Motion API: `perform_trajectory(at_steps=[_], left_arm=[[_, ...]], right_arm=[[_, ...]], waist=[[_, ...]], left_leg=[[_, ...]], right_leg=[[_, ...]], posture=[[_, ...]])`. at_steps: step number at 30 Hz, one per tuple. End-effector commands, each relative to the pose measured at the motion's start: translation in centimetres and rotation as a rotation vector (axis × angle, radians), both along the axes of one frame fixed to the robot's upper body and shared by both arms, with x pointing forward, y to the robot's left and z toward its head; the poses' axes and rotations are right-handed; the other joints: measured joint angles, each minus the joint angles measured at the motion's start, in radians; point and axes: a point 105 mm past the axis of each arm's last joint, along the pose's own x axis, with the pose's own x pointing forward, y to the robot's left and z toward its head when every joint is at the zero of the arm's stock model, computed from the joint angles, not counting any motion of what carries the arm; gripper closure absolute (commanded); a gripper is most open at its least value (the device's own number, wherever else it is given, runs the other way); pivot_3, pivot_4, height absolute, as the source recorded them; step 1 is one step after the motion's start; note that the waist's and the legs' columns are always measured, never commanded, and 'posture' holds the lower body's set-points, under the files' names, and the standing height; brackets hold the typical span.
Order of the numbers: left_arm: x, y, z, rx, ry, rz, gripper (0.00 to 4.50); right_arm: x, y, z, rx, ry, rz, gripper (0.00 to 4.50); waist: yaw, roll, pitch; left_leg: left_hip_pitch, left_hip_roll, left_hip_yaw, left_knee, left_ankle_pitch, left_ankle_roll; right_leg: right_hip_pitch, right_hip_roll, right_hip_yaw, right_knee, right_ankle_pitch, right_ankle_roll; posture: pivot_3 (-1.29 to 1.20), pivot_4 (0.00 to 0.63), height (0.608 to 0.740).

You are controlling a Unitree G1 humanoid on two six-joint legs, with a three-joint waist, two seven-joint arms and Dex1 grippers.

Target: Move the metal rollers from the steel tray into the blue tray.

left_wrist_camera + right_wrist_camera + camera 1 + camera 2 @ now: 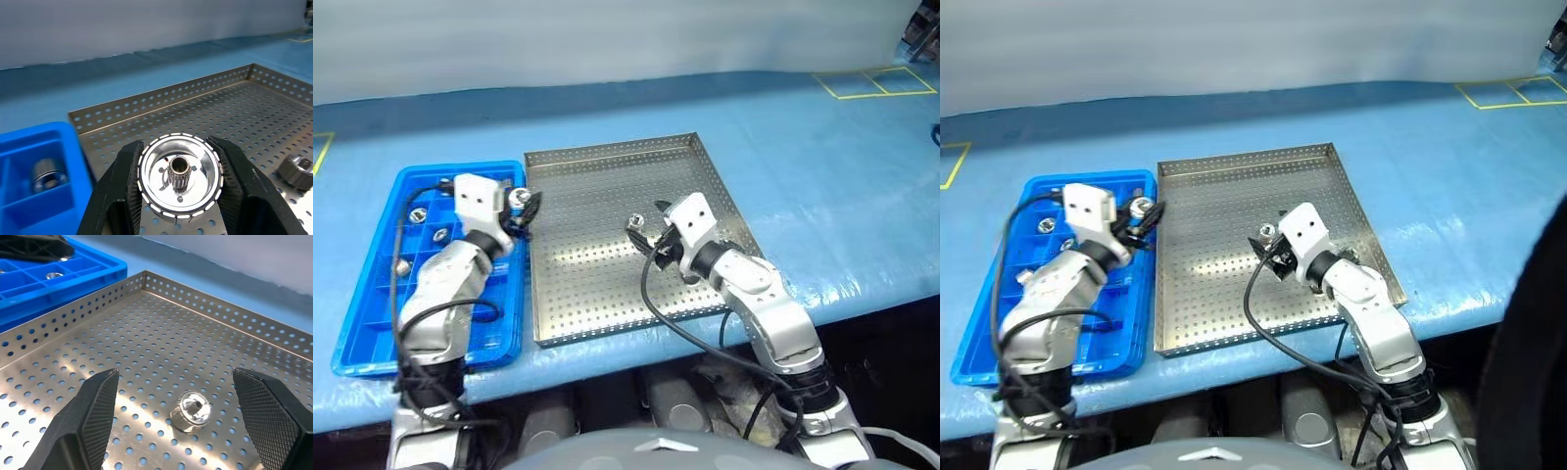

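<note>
Your left gripper (pixel 178 193) was clamped on 1 roller (pixel 179 177) over the blue tray's (pixel 367 323) rim, several rollers already inside. Your right gripper (pixel 188 418), jaws wide apart, straddled a roller (pixel 192 410) in the steel tray (pixel 607 284).

Bright, even overhead light, soft shadows only. Glare patches on the steel tray (pixel 607 264) floor, mirror-like highlights on the held roller (pixel 179 175) in the left wrist view. Blue table cover (pixel 822 166) sheens near its front edge. Wrist views sharp close, background soft. Head views slightly soft.
</note>
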Motion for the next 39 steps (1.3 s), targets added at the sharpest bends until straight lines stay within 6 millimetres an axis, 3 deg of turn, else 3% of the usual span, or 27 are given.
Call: perform_trajectory(at_steps=[1, 8, 13, 23, 28, 39], left_arm=[[-1.8, 2.6, 1.9, 0.103, -0.045, 0.122, 2.79], [-6.3, 6.5, 2.7, 0.255, -0.011, 0.3, 2.79], [-7.9, 6.5, 2.1, 0.286, 0.04, 0.299, 2.79], [-11.3, 7.5, -0.6, 0.313, 0.194, 0.3, 2.79], [-12.8, 9.4, -2.0, 0.31, 0.26, 0.384, 2.79], [-13.6, 10.4, -4.2, 0.277, 0.321, 0.435, 2.79]], right_arm=[[0.0, 0.8, 1.2, 0.019, -0.045, 0.049, 0.6], [0.0, 2.2, 0.9, 0.017, -0.024, 0.128, 0.6], [0.0, 3.0, 0.7, 0.016, -0.018, 0.168, 0.6], [0.0, 3.1, 0.8, 0.018, -0.018, 0.18, 0.6], [0.0, 3.0, 0.8, 0.018, -0.017, 0.177, 0.6], [0.2, 3.4, 1.1, 0.016, -0.024, 0.192, 0.6]], waist=[[0.02, 0.0, 0.0], [0.098, -0.001, 0.0], [0.138, -0.001, 0.0], [0.141, -0.001, 0.0], [0.142, -0.001, 0.0], [0.144, -0.002, 0.0]], left_leg=[[0.0, 0.0, 0.0, 0.0, 0.0, 0.0], [0.0, 0.0, 0.0, 0.0, 0.0, 0.0], [0.0, 0.0, -0.001, 0.0, 0.0, -0.001], [0.0, 0.0, -0.002, -0.001, 0.001, -0.001], [0.001, 0.0, -0.002, -0.001, 0.001, -0.001], [0.001, 0.0, -0.002, -0.001, 0.001, -0.001]], right_leg=[[0.0, 0.0, 0.0, 0.0, 0.0, 0.0], [0.0, -0.001, -0.002, 0.0, 0.0, -0.001], [0.001, -0.002, -0.003, -0.001, -0.001, -0.002], [0.001, -0.001, -0.005, 0.0, -0.006, -0.01], [0.001, -0.001, -0.005, 0.0, -0.006, -0.01], [0.001, -0.001, -0.005, 0.0, -0.006, -0.01]], posture=[[-0.07, 0.15, 0.74], [0.0, 0.15, 0.74], [0.04, 0.15, 0.74], [0.05, 0.15, 0.74], [0.07, 0.15, 0.74], [0.09, 0.15, 0.74]])
